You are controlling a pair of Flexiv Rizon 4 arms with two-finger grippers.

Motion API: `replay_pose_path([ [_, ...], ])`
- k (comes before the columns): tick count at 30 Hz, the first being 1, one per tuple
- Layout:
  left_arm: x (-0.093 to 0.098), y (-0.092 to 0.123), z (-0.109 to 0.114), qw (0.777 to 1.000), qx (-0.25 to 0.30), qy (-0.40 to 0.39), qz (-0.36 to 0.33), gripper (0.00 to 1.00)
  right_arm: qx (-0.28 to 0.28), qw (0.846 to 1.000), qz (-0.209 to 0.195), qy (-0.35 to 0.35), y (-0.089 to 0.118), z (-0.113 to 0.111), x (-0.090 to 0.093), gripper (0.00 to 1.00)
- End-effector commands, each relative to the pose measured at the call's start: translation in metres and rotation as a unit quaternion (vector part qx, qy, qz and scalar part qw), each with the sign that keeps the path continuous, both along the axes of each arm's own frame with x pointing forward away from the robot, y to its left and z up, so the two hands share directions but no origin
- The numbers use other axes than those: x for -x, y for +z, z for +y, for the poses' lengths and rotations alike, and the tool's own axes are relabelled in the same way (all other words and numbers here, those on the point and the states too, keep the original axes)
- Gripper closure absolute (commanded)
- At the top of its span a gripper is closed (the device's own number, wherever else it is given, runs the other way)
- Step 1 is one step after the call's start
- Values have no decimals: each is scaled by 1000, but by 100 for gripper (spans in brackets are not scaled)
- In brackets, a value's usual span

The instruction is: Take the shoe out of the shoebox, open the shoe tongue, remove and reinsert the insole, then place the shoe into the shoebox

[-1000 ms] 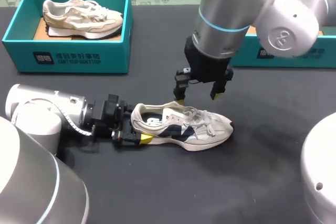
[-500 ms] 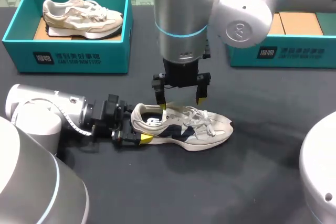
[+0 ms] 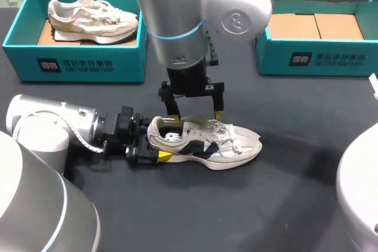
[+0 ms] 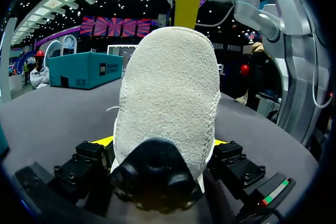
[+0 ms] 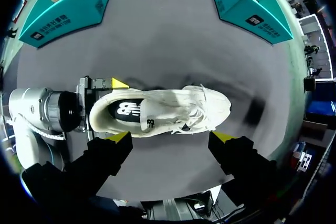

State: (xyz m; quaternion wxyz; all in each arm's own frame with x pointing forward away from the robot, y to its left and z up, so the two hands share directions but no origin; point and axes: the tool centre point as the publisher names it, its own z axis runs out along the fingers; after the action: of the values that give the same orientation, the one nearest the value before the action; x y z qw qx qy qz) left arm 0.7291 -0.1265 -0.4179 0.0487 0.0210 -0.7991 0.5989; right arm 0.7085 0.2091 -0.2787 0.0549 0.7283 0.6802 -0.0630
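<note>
A white and navy shoe (image 3: 207, 140) lies on its sole on the black table, toe pointing right. My left gripper (image 3: 155, 144) comes in low from the left and is shut on the shoe's heel. In the left wrist view the grey heel (image 4: 168, 93) fills the space between the yellow tips. My right gripper (image 3: 196, 112) hangs open just above the shoe's collar and tongue, pointing straight down. From the right wrist view the shoe (image 5: 157, 111) lies ahead of the open right gripper (image 5: 172, 137), its dark insole showing in the opening. An open teal shoebox (image 3: 307, 57) stands at the back right.
A second teal shoebox (image 3: 74, 63) at the back left holds another pale shoe (image 3: 91, 20). Bare black table lies in front of and to the right of the shoe. The left arm's body (image 3: 53, 128) lies along the table at the left.
My right arm has swung left and come lower, from above the shoe's toe side to over its collar. The left gripper and the shoe have stayed put.
</note>
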Motion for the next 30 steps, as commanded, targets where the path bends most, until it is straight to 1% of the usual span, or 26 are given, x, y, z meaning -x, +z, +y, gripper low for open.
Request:
replay_pose_path([
  [1,0,-2,-1,1000,-1,1,0,100,71,997,-7,-6,-8,19,1,0],
  [6,0,-2,-1,1000,-1,1,0,100,87,996,-31,-9,-16,21,3,0],
  [7,0,-2,-1,1000,-1,1,0,100,99,995,-28,-11,-17,22,3,0],
  [10,0,-2,-1,1000,-1,1,0,100,111,993,-34,-12,-22,22,3,0],
  [15,0,-2,-1,1000,-1,1,0,100,121,992,-46,-12,-27,20,3,0],
  [20,0,-2,-1,1000,-1,1,0,100,135,989,-51,-18,-34,19,2,0],
  [30,0,-2,-1,1000,-1,1,0,100,139,989,-55,-24,-49,19,-3,0],
])
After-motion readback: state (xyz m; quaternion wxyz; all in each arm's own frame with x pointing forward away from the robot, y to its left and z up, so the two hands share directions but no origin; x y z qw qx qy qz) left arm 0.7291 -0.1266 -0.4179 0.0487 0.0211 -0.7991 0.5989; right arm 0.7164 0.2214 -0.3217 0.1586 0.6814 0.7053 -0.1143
